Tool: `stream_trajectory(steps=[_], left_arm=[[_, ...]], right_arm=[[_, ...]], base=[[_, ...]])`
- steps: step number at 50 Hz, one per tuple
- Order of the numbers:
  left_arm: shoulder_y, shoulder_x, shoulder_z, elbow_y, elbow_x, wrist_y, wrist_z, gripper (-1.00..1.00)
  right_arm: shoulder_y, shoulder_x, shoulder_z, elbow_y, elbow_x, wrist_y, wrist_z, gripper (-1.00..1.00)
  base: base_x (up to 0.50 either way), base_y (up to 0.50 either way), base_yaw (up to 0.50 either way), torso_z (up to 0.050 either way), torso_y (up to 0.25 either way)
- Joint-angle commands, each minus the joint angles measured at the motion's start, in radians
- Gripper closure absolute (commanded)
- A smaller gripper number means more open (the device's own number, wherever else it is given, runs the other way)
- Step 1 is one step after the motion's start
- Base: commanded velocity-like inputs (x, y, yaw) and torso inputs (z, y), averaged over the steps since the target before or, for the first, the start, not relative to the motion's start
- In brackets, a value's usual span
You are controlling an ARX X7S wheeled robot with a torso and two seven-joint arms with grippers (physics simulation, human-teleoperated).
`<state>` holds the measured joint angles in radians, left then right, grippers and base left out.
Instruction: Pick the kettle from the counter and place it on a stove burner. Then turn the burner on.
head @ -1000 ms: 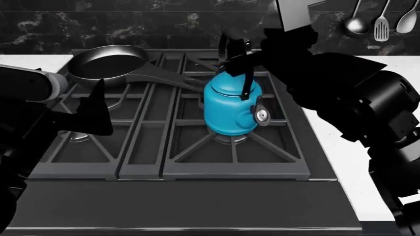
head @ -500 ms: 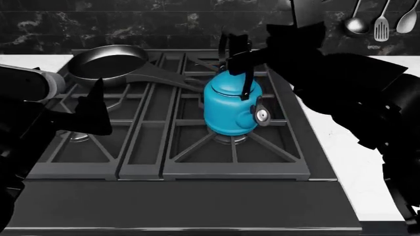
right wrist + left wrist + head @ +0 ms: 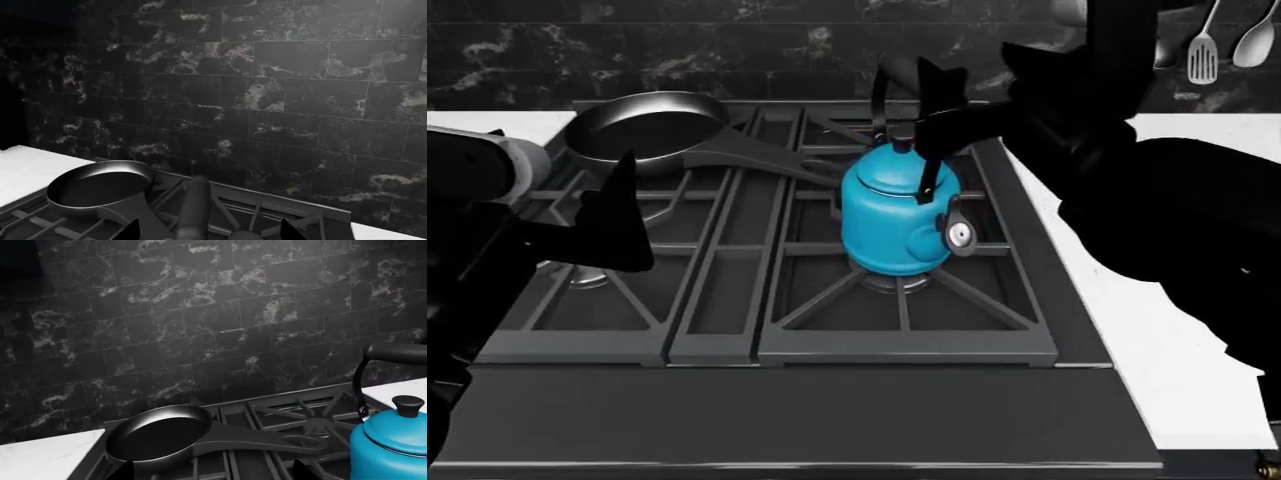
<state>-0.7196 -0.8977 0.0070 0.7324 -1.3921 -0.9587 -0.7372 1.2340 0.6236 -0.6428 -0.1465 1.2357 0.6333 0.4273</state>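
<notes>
The bright-blue kettle (image 3: 897, 215) (image 3: 390, 445) stands upright on the front right stove burner (image 3: 897, 284), on the black grate. My right gripper (image 3: 928, 105) (image 3: 210, 231) hovers open just to the right and on the near side of the kettle's black handle (image 3: 926, 175). In the right wrist view that handle (image 3: 192, 210) shows as a dark bar between the wide-apart fingertips, untouched. Left of the kettle, my left gripper (image 3: 627, 215) (image 3: 212, 472) is open over the left burners with nothing in it. The white counter (image 3: 1148, 330) flanks the stove.
A dark grey frying pan (image 3: 647, 125) (image 3: 160, 435) (image 3: 100, 187) sits on the back left burner, its handle pointing toward the kettle. Ladle and spatulas (image 3: 1208, 45) hang on the black tiled wall at the back right. Counter (image 3: 40, 460) also lies left of the stove.
My right arm has pulled up and to the right, its fingers coming off the kettle's handle. The kettle stays on its burner. The left arm has barely moved.
</notes>
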Motion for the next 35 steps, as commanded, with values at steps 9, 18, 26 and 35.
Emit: stream_trajectory(steps=[9, 18, 26, 35], left_arm=[[0.015, -0.004, -0.010, 0.013, -0.004, 0.016, -0.006, -1.00], [0.027, -0.003, -0.019, 0.022, -0.009, 0.027, -0.013, -1.00], [0.042, -0.008, -0.025, 0.021, -0.002, 0.033, -0.009, -1.00], [0.055, -0.005, -0.025, 0.021, 0.009, 0.041, -0.004, -1.00]], right_arm=[[-0.067, 0.053, 0.042, -0.129, 0.052, -0.021, 0.070, -1.00], [-0.087, 0.077, 0.060, -0.160, 0.069, -0.029, 0.095, -1.00], [-0.107, 0.087, 0.066, -0.182, 0.072, -0.039, 0.107, -1.00], [-0.136, 0.103, 0.074, -0.199, 0.073, -0.053, 0.116, -1.00]], base=[[-0.15, 0.00, 0.00, 0.000, 0.000], [-0.18, 0.00, 0.00, 0.000, 0.000], [-0.18, 0.00, 0.00, 0.000, 0.000], [-0.18, 0.00, 0.00, 0.000, 0.000]])
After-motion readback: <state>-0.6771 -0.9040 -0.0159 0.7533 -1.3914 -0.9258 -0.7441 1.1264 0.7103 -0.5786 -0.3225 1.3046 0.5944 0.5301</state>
